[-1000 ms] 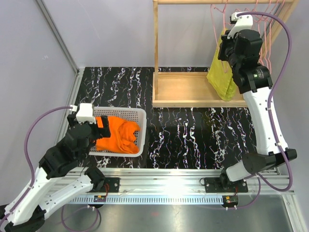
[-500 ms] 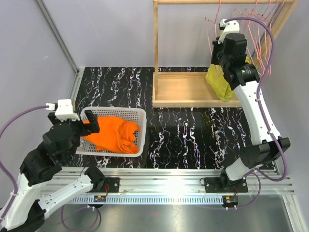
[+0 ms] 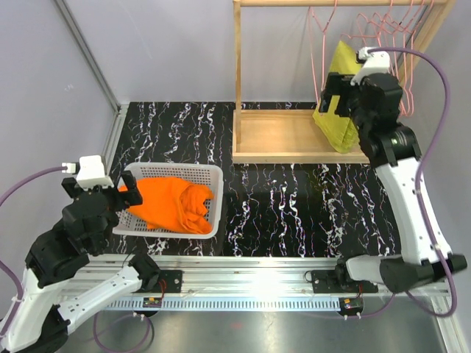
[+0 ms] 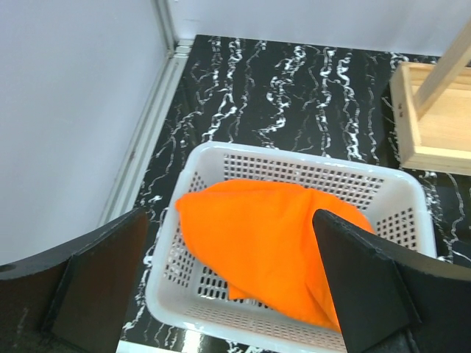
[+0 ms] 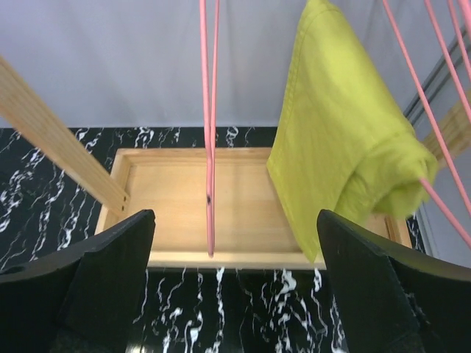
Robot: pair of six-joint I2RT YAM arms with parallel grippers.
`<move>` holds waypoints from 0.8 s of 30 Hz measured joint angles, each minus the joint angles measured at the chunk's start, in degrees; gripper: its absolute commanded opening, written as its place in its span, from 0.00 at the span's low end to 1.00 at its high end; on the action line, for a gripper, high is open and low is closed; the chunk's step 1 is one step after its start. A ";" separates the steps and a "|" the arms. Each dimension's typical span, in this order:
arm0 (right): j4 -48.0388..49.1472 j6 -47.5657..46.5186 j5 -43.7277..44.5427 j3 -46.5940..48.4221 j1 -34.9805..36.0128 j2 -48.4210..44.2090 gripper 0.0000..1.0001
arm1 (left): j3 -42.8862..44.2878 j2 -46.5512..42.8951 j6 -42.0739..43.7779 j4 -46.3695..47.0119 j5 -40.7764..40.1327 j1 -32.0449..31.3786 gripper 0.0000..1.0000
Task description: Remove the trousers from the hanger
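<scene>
The orange trousers (image 3: 174, 206) lie bunched inside the white mesh basket (image 3: 176, 168), off any hanger; in the left wrist view the trousers (image 4: 272, 243) fill most of the basket (image 4: 309, 157). My left gripper (image 3: 103, 193) hovers open just near-left of the basket, and the left gripper (image 4: 228, 228) has nothing between its fingers. A bare pink hanger (image 3: 318, 44) hangs from the rack rail. My right gripper (image 3: 340, 103) is open a little in front of it. In the right wrist view the hanger (image 5: 210, 147) dangles beyond the right gripper (image 5: 235, 228), untouched.
A yellow-green garment (image 3: 335, 123) hangs on another pink hanger to the right (image 5: 338, 132). Several more pink hangers (image 3: 383, 26) crowd the rail's right end. The wooden rack has an upright post (image 3: 238, 73) and a base tray (image 3: 283, 136). A wall rail (image 3: 110, 147) borders the left.
My right gripper has opened, let go of the pink hanger and drawn back down and toward the near side. My left arm has pulled back from over the basket toward the near left.
</scene>
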 measured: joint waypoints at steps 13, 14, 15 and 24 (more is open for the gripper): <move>-26.29 5.01 -0.35 -2.91 0.00 -29.49 1.00 | 3.87 -8.17 2.25 -6.86 -1.57 0.00 0.99; -28.48 5.11 0.07 -2.38 0.00 -31.17 0.99 | 4.50 -8.37 2.29 -7.45 -1.66 0.00 0.99; -30.29 5.16 0.50 -2.12 0.00 -32.70 0.99 | 4.81 -8.41 2.27 -7.93 -1.66 0.00 0.99; -38.47 5.16 0.72 -6.21 0.09 -43.50 0.99 | 5.16 -9.62 1.46 -13.16 -0.96 0.00 0.99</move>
